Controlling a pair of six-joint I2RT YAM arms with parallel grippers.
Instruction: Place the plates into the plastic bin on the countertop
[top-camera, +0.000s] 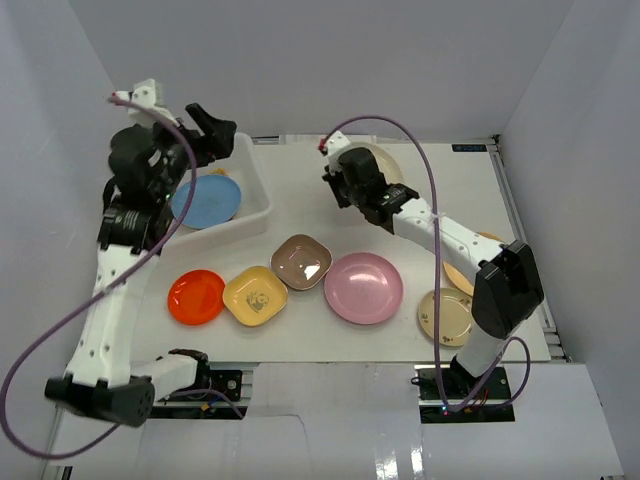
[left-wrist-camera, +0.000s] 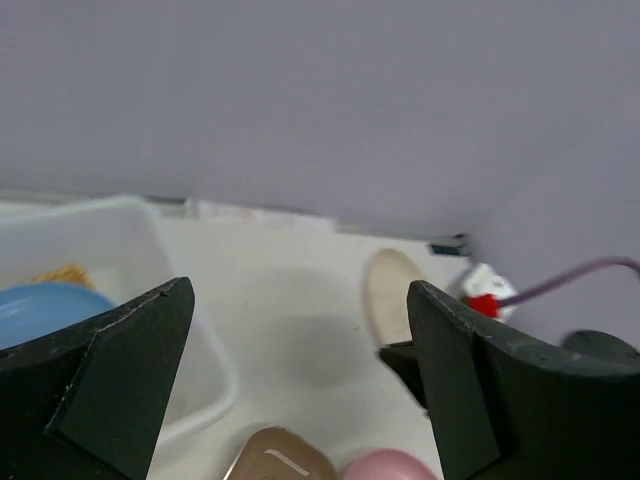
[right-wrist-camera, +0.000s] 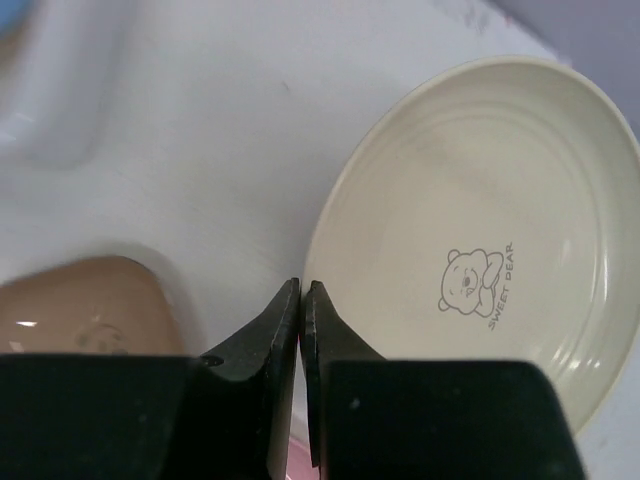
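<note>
Down-left of the left gripper (top-camera: 216, 128), jaws spread wide and holding nothing: plastic bin (top-camera: 256, 196), with round blue plate (top-camera: 206, 200) lying flat inside. From the wrist camera, blue plate just outside the left finger (left-wrist-camera: 120, 370), bin rim running beneath that finger. Yellowish patch (left-wrist-camera: 65, 272) past the blue plate inside the bin, too blurred to name. Between the open fingers, countertop, with parts of the brown and pink plates at the bottom of the view.

At the right gripper (right-wrist-camera: 301, 290): jaws pressed shut, a hairline slit between them, the cream plate's rim pinched in it. Tips right at the left rim of the cream bear-print plate (right-wrist-camera: 480, 230), lettered SWEET BEAR. Down-left of the tips, brown rounded-square plate (right-wrist-camera: 90, 305), close by. Far up-left of the tips, a rounded corner of the bin.

On the countertop nearer the arm bases than the shut jaws, seen from overhead: pink plate (top-camera: 363, 288) beside the brown one, yellow rounded-square plate (top-camera: 255, 295), orange-red plate (top-camera: 196, 296), beige plate (top-camera: 445, 316). All well apart from both pairs of jaws, all outside the bin.
</note>
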